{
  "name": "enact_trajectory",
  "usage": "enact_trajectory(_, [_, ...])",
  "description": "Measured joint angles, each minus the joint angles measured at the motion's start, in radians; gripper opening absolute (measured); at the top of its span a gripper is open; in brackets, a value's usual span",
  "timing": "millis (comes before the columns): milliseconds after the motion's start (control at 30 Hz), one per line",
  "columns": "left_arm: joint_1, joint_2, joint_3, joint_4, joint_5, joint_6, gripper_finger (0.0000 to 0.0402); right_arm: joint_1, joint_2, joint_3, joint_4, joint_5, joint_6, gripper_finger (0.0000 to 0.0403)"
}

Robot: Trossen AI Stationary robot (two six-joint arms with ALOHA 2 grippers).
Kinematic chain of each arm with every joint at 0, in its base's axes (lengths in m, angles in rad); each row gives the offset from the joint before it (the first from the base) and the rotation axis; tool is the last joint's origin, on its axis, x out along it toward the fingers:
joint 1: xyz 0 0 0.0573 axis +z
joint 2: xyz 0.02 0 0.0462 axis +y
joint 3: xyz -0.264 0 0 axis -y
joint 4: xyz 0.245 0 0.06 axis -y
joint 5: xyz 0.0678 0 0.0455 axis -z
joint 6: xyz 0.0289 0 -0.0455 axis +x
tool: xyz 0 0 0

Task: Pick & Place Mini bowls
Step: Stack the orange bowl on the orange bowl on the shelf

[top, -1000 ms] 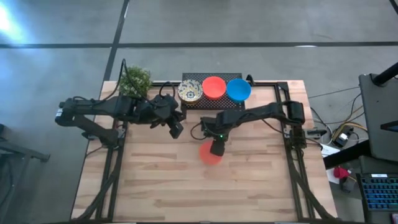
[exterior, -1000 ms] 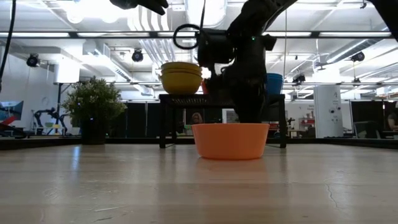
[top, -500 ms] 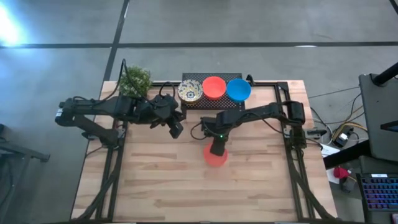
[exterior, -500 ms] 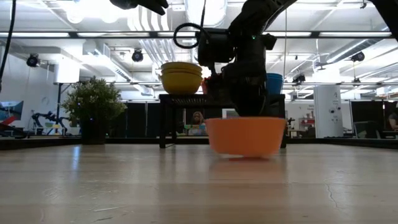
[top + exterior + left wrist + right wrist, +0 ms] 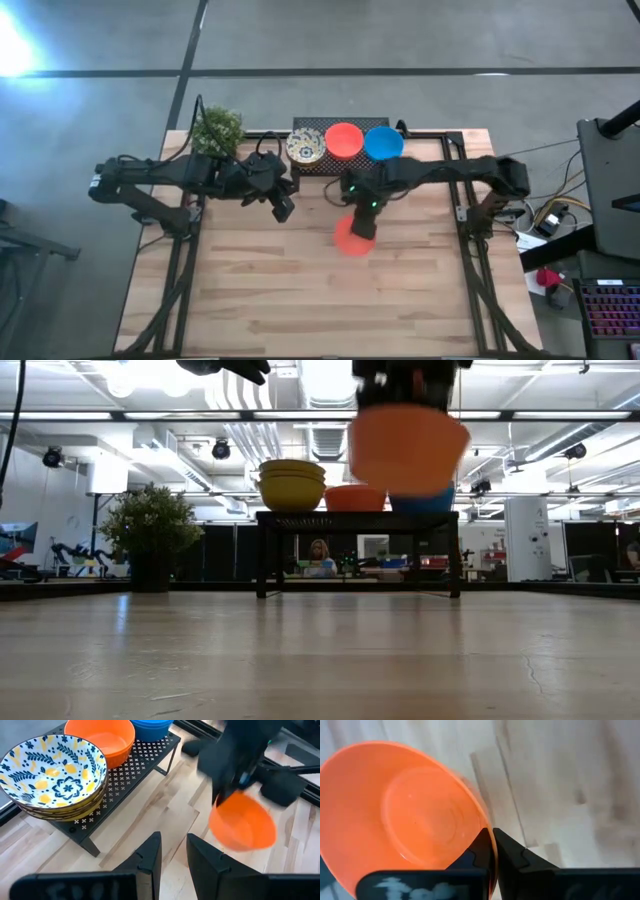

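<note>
My right gripper (image 5: 365,226) is shut on an orange-red mini bowl (image 5: 350,240), which hangs above the table in the low view (image 5: 408,448). On the black mesh rack (image 5: 318,166) at the far edge stand a stack of patterned cream bowls (image 5: 305,148), orange-red bowls (image 5: 344,140) and blue bowls (image 5: 383,143). My left gripper (image 5: 283,208) waits open to the left of the rack, nothing between its fingers (image 5: 150,857). My right gripper pinches the bowl's rim (image 5: 486,836), one finger inside the bowl and one outside. The fingers (image 5: 512,856) come from above, pointing down, at the rim's far right side. The bowl is lifted clear of the table, open side up and a little tilted.
A small green potted plant (image 5: 217,128) stands at the far left corner. Bare wooden tabletop (image 5: 330,300) lies near and on both sides of the held bowl. A dark frame (image 5: 470,260) runs along the table's edges.
My right gripper has first slid the orange-red bowl a little toward the table's right edge, then risen with it. The bowl stood on the table and now hangs clear, at about rack height. The right arm has drawn back toward the far right.
</note>
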Motion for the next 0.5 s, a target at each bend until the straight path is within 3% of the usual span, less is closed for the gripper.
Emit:
enact_trajectory(233, [-0.001,0.000,0.000,-0.004,0.000,0.001,0.0083,-0.073,-0.144,0.131,-0.115,0.102,-0.003,0.0008])
enact_trajectory(500, [-0.001,0.000,0.000,-0.006,0.000,0.001,0.0083,-0.249,-0.153,0.320,-0.256,0.157,-0.076,0.0008])
